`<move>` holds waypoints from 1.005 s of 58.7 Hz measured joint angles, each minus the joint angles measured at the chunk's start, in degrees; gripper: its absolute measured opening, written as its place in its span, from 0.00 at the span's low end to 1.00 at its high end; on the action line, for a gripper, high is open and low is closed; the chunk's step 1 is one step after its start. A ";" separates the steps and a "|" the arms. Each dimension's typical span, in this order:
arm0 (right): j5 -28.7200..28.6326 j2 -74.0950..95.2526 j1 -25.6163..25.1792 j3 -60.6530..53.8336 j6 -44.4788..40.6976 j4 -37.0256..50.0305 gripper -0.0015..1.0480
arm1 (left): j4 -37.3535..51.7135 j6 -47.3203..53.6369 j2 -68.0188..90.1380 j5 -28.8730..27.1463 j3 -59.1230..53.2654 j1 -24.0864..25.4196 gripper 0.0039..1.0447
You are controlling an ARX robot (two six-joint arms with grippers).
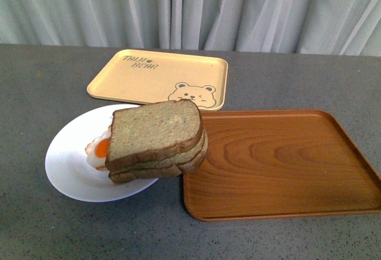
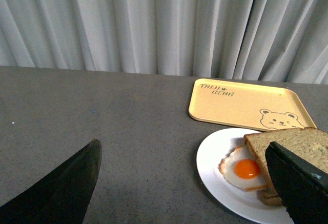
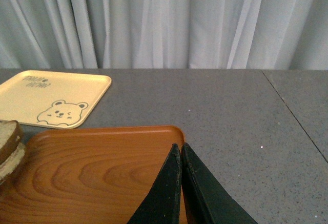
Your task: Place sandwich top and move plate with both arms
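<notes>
plate point(image 1: 65, 165): round, plain white and shallow, on the grey table at the left, carrying the whole sandwich. It is probably stiff, smooth and slippery at the rim, and heavier on its right side under the stack. It is best pinched at two opposite bare stretches of rim and kept level.
fried egg point(image 1: 100, 148): white with an orange yolk, poking out from under the bread on the left. It looks loose and would likely slide if the plate tips.
sandwich top point(image 1: 156, 130): squarish speckled brown slice with a darker crust, already lying on top of the stack and overhanging the plate toward the right. It is soft, light and easily dented. I judge it placed, and it needs no further hold.
cream bear-print tray point(image 1: 149, 75): rectangular, behind the plate and apart from it.
brown wooden tray point(image 1: 286, 165): rectangular, just beside the plate. The overhanging bread hides whether the rims touch.
left gripper point(image 2: 182, 147): seen only in its wrist view, it hovers low over bare table on the plate's left. Its jaws are spread wide and hold nothing, and one finger point(image 2: 300, 188) partly covers the bread.
right gripper point(image 3: 180, 147): hovers over the wooden tray's far right corner, well away from the plate. Its jaws are pressed together and empty, so they must part before taking the rim.
</notes>
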 joint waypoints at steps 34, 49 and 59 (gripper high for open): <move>0.02 -19.41 -0.07 -0.07 0.00 -17.94 0.02 | 0.00 0.00 0.00 0.00 0.00 0.00 0.92; 0.02 -25.81 -0.07 -0.07 0.00 -24.26 0.02 | 0.00 -0.02 0.00 -0.02 0.00 0.00 0.92; 0.04 -29.22 -0.07 -0.07 0.00 -27.67 0.02 | 0.00 0.00 0.00 -0.02 0.00 0.00 0.92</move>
